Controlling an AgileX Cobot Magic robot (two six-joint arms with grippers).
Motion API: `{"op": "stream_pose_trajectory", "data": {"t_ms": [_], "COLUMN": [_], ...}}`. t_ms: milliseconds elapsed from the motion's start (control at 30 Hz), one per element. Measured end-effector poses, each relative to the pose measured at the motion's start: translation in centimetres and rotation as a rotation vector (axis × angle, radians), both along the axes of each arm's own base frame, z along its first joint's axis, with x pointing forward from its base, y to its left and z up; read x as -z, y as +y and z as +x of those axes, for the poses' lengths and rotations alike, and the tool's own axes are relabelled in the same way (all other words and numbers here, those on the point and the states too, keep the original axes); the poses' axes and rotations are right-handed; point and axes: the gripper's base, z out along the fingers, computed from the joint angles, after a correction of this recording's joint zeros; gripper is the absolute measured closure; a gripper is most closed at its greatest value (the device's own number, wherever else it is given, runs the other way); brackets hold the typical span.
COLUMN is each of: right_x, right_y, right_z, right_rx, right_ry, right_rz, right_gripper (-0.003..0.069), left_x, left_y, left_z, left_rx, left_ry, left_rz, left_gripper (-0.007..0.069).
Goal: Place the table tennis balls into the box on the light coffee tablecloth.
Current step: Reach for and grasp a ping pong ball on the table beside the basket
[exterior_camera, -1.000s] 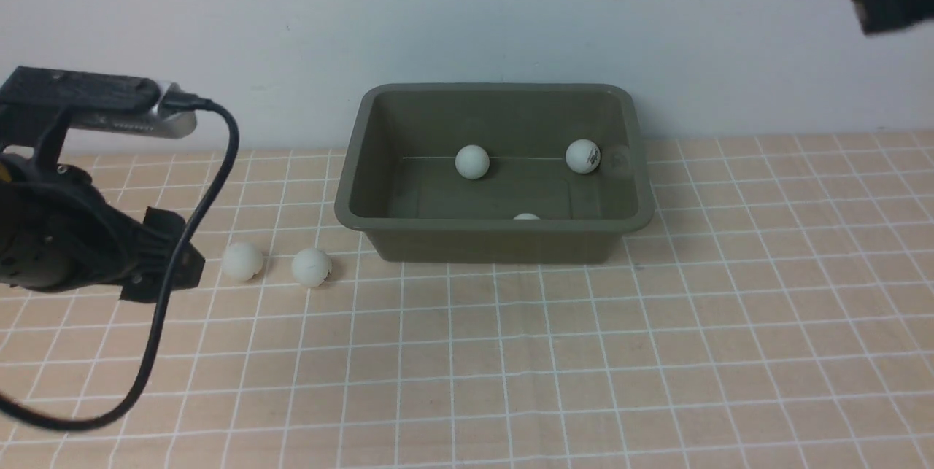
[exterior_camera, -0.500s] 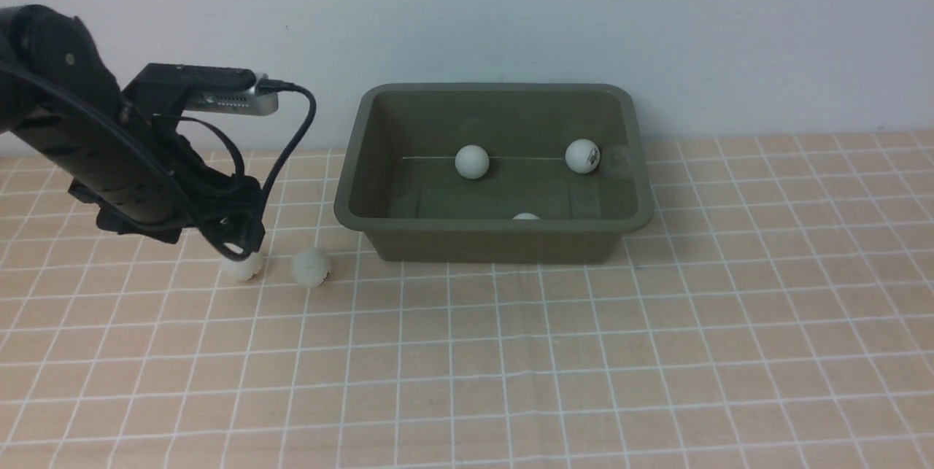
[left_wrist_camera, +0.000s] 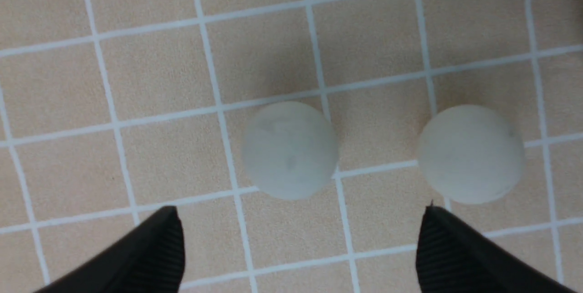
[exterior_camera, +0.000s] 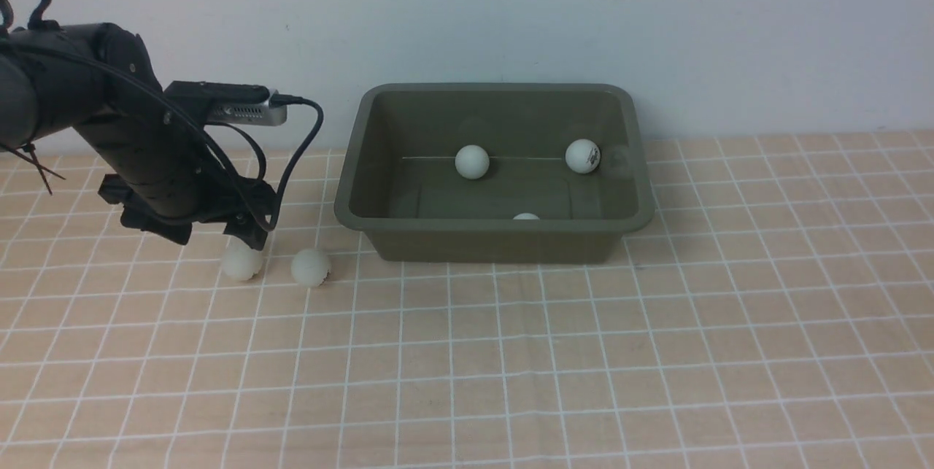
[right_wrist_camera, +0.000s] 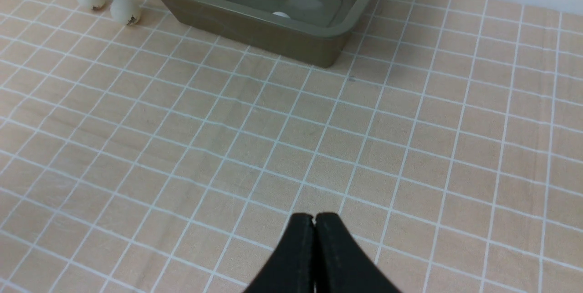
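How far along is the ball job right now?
Done: three balls lie in the box. In hand: the open left tool hovers over the leftmost ball, gripping nothing. Left: that one and its neighbour on the tablecloth. The right tool is shut, empty.

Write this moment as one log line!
left gripper: open over table tennis ball farthest from box | right gripper: shut, empty | box: three balls | tablecloth: two balls

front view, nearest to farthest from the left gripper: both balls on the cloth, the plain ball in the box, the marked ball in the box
1. Leftmost cloth ball, right by the open left gripper.
2. Second cloth ball, beside it, toward the box.
3. Plain ball, inside the box, mid rear.
4. Marked ball, the box's far right corner.
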Motion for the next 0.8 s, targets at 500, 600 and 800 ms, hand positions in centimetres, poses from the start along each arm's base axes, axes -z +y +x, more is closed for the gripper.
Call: {"op": "stream_pose_trajectory", "data": {"t_ms": [500,600,800], "right_x": [0.3,0.3,0.3], "right_y": [0.0,0.0,0.0], "right_z": [-0.2,-0.2,-0.2], "right_rx": [-0.004,-0.004,-0.004], "right_ry": [0.038,0.038,0.038], "right_rz": [-0.008,-0.008,-0.008], "right_gripper": [0.0676,0.0676,0.0676], "left_x": [3.0,3.1,4.5], "left_y": [0.1,0.1,0.1], "left_z": [1.5,1.6,1.8], "left_rx": [-0.003,-0.004,-0.003], "left_ry": [-0.026,-0.037,-0.004], "left_rz": [0.009,0.009,0.011], "left_gripper": [0.0039,0.0039,0.0039]}}
